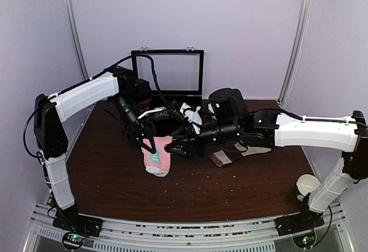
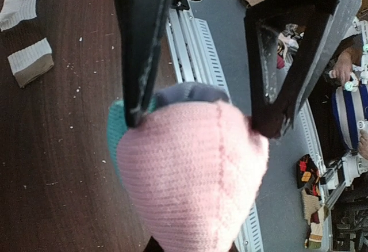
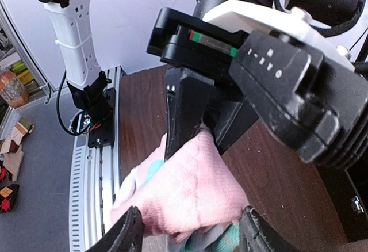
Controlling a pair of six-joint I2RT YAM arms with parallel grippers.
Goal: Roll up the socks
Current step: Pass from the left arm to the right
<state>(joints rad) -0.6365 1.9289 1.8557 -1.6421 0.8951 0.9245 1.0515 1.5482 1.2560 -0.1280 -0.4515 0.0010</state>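
Note:
The pink sock [image 1: 159,157] with mint patches is bunched into a rounded bundle just above the brown table [image 1: 115,177], left of centre. My left gripper [image 1: 150,144] comes down from above and is open at the bundle's top; in the left wrist view pink fabric [image 2: 195,171] bulges between and over its fingertips [image 2: 137,105]. My right gripper [image 1: 179,147] reaches in from the right and is open, its fingertips [image 3: 127,232] flanking the pink sock [image 3: 195,191] on both sides. The cream sock [image 1: 256,149] lies flat under my right forearm.
A white-and-brown sock piece [image 1: 221,159] lies right of the bundle. A black open-frame box [image 1: 167,73] stands at the back with white socks [image 1: 192,114] in front of it. A white cup [image 1: 308,185] sits at the right edge. The metal rail [image 1: 190,229] runs along the front.

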